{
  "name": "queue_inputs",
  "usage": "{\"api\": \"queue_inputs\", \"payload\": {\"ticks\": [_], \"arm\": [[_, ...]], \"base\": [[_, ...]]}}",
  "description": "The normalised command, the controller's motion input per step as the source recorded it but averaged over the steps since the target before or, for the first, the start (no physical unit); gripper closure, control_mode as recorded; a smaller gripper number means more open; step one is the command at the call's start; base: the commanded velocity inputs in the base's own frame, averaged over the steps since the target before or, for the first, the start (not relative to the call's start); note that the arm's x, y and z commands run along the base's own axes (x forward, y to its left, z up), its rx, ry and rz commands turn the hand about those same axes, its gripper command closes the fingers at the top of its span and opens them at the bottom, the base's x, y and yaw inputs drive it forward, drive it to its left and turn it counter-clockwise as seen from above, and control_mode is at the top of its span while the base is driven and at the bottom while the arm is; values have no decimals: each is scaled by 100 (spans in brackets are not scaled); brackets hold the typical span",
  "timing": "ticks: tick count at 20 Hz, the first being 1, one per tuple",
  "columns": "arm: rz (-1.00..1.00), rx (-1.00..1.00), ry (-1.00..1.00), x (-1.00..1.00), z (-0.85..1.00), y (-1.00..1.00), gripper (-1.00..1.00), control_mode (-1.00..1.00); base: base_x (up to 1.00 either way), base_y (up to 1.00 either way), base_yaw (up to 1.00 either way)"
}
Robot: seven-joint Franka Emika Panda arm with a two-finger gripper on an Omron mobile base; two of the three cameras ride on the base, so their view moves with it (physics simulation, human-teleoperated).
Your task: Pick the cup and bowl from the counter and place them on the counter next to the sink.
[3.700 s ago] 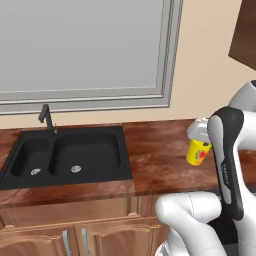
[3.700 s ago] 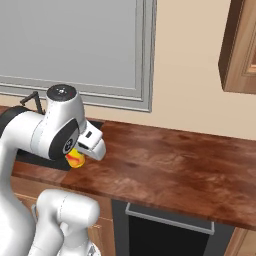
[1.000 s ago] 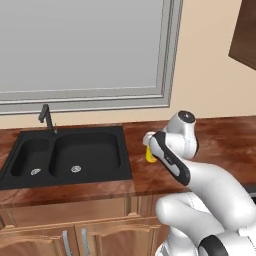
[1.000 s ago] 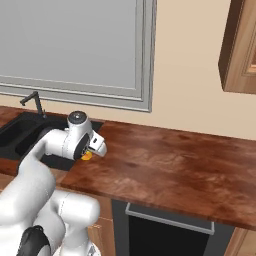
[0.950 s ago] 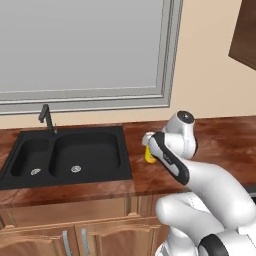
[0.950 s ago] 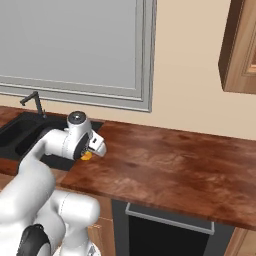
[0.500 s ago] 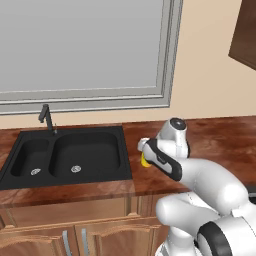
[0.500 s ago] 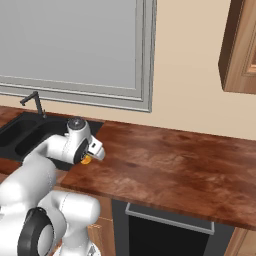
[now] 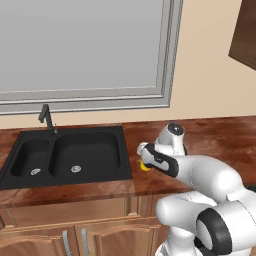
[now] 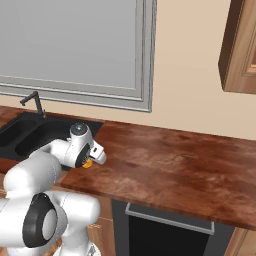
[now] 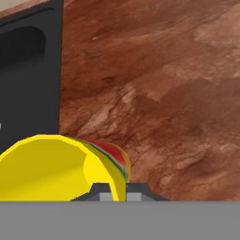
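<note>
The counter (image 10: 165, 165) is glossy reddish-brown wood grain over light wooden cabinets (image 9: 65, 235), with a matte black double-basin sink (image 9: 70, 157) and thin black faucet (image 9: 46, 117) set under a grey-framed window (image 9: 85, 50) in a beige wall. The claw (image 11: 114, 190) is pinched tight on the rim of the yellow cup (image 11: 56, 166) — low over the counter, just beside the sink's right edge.
</note>
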Motion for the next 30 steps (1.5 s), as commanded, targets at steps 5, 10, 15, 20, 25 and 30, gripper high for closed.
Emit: {"api": "queue_inputs", "payload": {"ticks": [5,10,15,20,25,30], "arm": [[0,0,0,2,-12,0,100,-100],[0,0,0,0,-33,0,100,-100],[0,0,0,0,-48,0,100,-100],[0,0,1,0,-43,0,100,-100],[0,0,0,0,0,0,-100,-100],[0,0,0,0,0,0,-100,-100]], "base": [[0,0,0],[0,0,0],[0,0,0],[0,0,0],[0,0,0],[0,0,0]]}}
